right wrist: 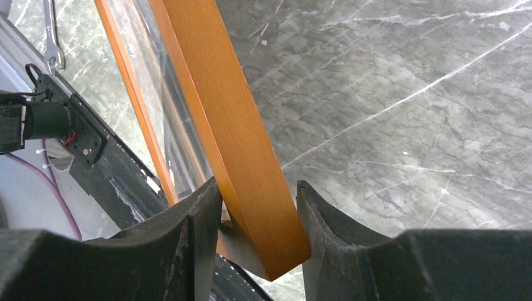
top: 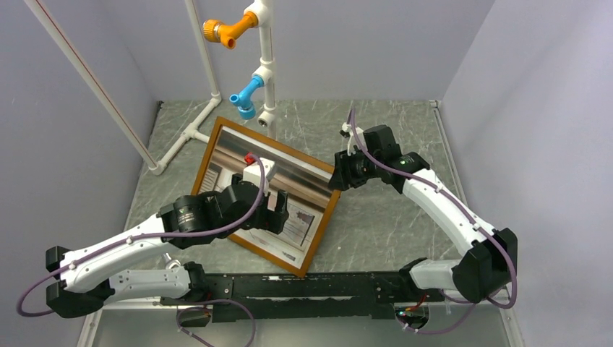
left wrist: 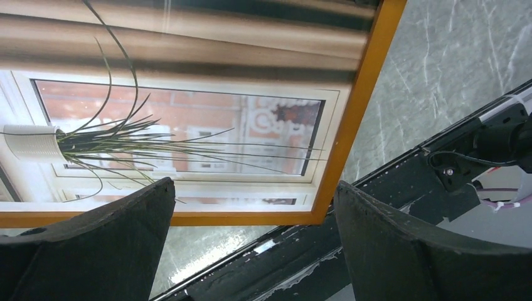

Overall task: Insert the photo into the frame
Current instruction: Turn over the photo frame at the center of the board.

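The frame (top: 323, 228) is a thin orange-brown wooden rectangle lying skewed on the grey marbled table, with glare across its glass. The photo (top: 298, 224) shows inside it. In the left wrist view the photo (left wrist: 188, 125), a spiky plant in a white pot by a window, fills the frame (left wrist: 357, 106). My right gripper (top: 337, 179) is shut on the frame's right corner; the wooden rail (right wrist: 232, 113) runs between its fingers (right wrist: 201, 213), and that corner looks lifted off the table. My left gripper (top: 278, 213) hangs open over the frame's near part, with its jaws (left wrist: 254, 186) wide apart and nothing between them.
A white pipe rig with an orange fitting (top: 225, 30) and a blue fitting (top: 246, 97) stands at the back. Slanted white pipes (top: 177, 141) run along the left. A black rail (top: 318, 285) lies along the near edge. Grey walls close in both sides.
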### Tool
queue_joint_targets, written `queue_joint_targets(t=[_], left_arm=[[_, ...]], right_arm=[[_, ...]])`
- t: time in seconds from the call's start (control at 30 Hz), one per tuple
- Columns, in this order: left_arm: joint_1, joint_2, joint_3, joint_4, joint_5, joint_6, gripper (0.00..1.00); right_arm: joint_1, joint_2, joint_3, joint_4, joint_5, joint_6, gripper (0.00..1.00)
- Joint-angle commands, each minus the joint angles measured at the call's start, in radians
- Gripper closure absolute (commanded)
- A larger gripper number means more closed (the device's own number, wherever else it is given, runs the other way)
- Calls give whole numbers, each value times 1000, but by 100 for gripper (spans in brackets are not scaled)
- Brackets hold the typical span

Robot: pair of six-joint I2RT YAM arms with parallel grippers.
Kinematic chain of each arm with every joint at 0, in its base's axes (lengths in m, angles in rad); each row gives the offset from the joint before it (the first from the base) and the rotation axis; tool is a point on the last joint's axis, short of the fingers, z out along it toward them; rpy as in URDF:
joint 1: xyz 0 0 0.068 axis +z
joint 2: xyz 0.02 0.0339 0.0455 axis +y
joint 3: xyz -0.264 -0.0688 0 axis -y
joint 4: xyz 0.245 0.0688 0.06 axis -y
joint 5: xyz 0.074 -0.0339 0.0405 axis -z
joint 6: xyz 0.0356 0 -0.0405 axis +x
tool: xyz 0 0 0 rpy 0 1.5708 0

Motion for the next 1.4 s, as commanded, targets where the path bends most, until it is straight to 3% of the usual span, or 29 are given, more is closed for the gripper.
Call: queue_joint_targets(t=[0.0,0.33,0.63,1.13,1.17,1.27,1.37], left_arm=[[4,1,6,-5,-10,10,1],[4,44,32,-33,-27,-9,0],[4,53,47,-70,-69,-15,1],[9,85,39,-84,-96,-21,1],[9,86,39,-84,-96,-21,1],[9,92,38,-86,-100,-21,0],[9,97,38,-90,-105,-22,0]], right_arm=[[74,-31,3,-189,-40,-114,100],[176,44,8,-249,-76,-139,100],[187,186,22,-310,14,-174,100],[144,311,2,-219,383,-74,100],[133,316,-3,-207,407,-69,99],[99,325,-15,-172,469,-57,78],[60,324,-30,-137,494,-54,72]])
